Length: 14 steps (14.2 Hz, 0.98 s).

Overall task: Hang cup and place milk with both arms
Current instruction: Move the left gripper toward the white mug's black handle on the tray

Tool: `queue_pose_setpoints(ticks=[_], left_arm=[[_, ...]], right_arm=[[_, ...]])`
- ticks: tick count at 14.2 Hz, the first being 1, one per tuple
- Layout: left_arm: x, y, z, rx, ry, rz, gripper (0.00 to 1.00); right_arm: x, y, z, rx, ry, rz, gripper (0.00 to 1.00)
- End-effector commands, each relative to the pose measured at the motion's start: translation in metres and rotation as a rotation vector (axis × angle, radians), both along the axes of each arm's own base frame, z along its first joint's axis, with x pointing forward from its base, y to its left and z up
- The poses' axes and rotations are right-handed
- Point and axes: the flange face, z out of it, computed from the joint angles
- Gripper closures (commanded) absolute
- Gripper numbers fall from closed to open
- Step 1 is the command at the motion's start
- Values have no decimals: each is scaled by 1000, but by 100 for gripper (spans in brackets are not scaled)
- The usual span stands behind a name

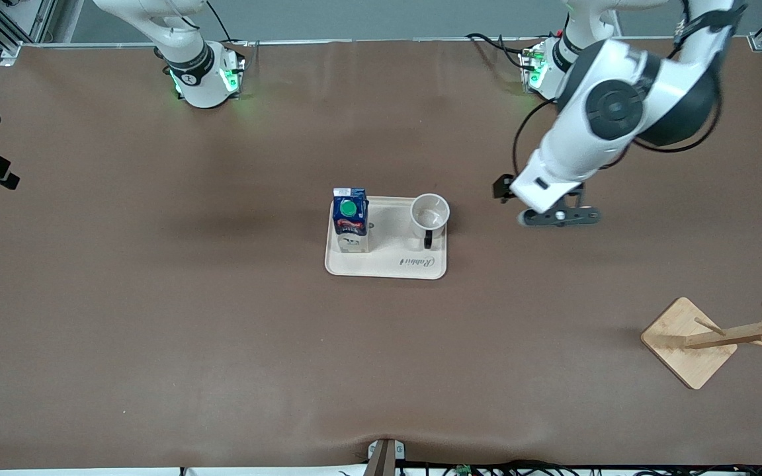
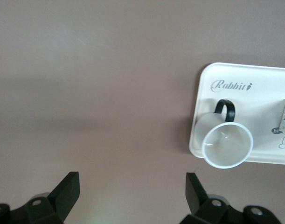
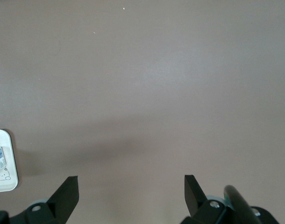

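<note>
Nothing done yet: cup and milk both stand on the tray, rack bare. Left gripper spread empty over bench beside tray; right gripper spread empty over bare bench.

A cream rectangular plastic tray printed "Rabbit" lies mid-table; a pale wooden peg rack with a square base stands toward the left arm's end, nearer the front camera.
</note>
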Motion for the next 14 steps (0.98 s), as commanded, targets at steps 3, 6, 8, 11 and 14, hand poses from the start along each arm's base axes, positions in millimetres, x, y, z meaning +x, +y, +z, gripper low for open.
queue_pose_setpoints(ticks=[3,6,8,11,14], left_arm=[[-14,-34,-77,-21,0,16,0],[-26,-68,-109,-39,2,72,0],[-33,-82,-130,-44,15,86,5],[-36,-93,-151,-54,10,66,19],[-39,-101,-168,-60,12,53,39]], right_arm=[[-2,-2,6,-1,11,7,0],[-5,-8,4,3,33,-5,0],[-5,-11,3,3,35,-9,0],[-5,-9,4,4,33,-5,0],[-4,-9,2,7,34,-11,0]])
